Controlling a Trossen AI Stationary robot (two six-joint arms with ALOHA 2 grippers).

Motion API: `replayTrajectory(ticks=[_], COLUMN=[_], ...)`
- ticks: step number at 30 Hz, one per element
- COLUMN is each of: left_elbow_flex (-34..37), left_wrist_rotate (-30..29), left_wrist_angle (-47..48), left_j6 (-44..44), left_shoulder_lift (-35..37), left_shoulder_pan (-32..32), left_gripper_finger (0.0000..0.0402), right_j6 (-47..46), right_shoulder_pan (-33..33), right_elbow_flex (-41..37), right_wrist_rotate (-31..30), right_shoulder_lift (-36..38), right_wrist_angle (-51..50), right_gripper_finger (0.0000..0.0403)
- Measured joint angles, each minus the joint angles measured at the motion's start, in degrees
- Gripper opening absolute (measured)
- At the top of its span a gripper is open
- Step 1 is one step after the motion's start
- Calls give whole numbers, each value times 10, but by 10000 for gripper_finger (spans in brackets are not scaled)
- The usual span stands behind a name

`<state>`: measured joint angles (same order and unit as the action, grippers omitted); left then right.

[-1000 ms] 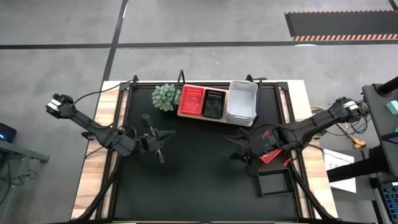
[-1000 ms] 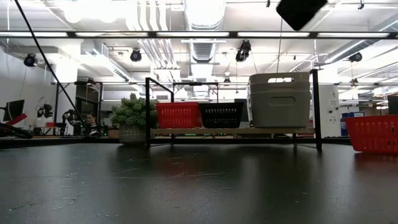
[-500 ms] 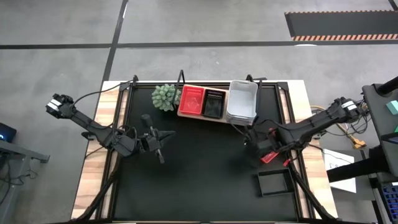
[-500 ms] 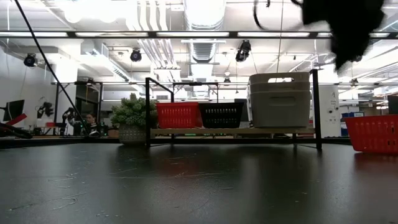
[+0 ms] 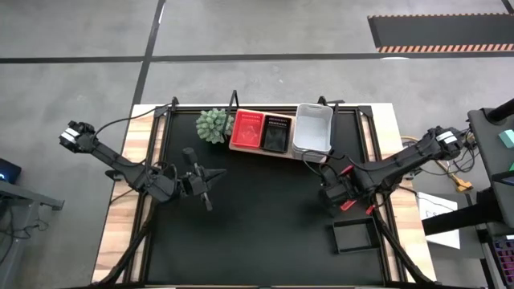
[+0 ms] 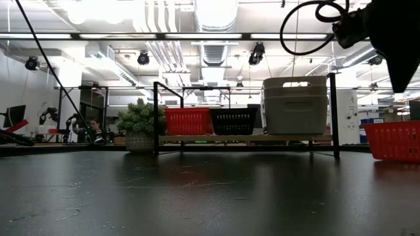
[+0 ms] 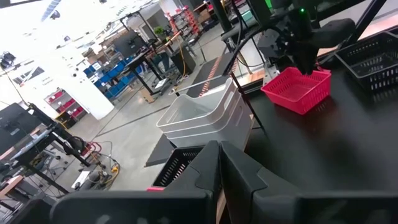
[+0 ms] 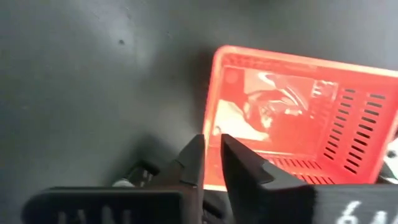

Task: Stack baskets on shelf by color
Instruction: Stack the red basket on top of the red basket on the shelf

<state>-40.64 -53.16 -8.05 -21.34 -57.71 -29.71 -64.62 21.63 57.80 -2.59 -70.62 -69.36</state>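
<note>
A loose red basket (image 5: 350,201) (image 8: 298,118) rests by its bottom on the black mat, right of centre. My right gripper (image 5: 332,195) (image 8: 211,146) hangs over that basket's left short rim. Its fingers point down with a narrow gap between them. The low view shows its tip above the red basket (image 6: 394,141), clear of it. On the wooden shelf (image 6: 236,138) at the far edge stand a red basket (image 5: 246,128), a black basket (image 5: 277,132) and a stack of white baskets (image 5: 313,128). My left gripper (image 5: 209,185) (image 7: 220,149) is shut and waits left of centre.
A loose black basket (image 5: 356,235) sits near the right front corner, just nearer than the red one. A green spiky plant (image 5: 213,124) stands left of the shelf. A black frame (image 6: 156,118) rises around the shelf. The middle of the mat is bare.
My right gripper has travelled toward the table's right edge, from beside the red basket to over its left rim. In the low view it has also come lower. The red basket has stayed in place.
</note>
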Motion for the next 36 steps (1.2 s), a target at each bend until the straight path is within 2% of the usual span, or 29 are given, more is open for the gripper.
replayTrajectory(ticks=[7, 12, 16, 36], left_elbow_flex=[1, 1, 1, 1], left_wrist_rotate=[0, 0, 0, 0], left_wrist_angle=[0, 0, 0, 0], left_j6=[0, 0, 0, 0], left_shoulder_lift=[0, 0, 0, 0], left_shoulder_pan=[0, 0, 0, 0], left_gripper_finger=[0, 0, 0, 0], right_j6=[-26, -33, -22, -46], right_shoulder_pan=[2, 5, 5, 5], right_elbow_flex=[0, 0, -4, -6], right_wrist_rotate=[-4, -8, -33, -35], right_shoulder_lift=[1, -4, -10, -39], right_wrist_angle=[20, 38, 48, 52], right_gripper_finger=[115, 144, 148, 148])
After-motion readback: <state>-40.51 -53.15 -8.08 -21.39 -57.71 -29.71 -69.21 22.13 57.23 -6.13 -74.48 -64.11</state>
